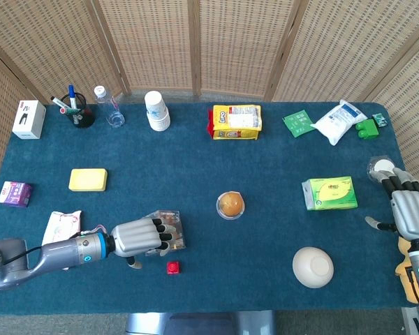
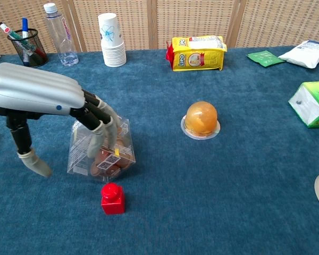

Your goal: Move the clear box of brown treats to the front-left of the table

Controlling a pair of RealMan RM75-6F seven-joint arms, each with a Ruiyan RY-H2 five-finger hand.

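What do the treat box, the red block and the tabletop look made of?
Clear box: thin transparent plastic, glossy; brown treats and a label show through the walls. Red block: hard molded plastic by the look, smooth sheen, stud on top. Table: dark blue covering, matte and fuzzy, likely felt or short-pile carpet.

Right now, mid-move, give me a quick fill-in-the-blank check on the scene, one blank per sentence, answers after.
1. The clear box is under the fingers of the ____ hand.
2. The small block just in front of the box is coloured ____.
3. The box stands ____ rather than flat on the table.
4. The right hand holds ____.

Answers: left; red; tilted; nothing
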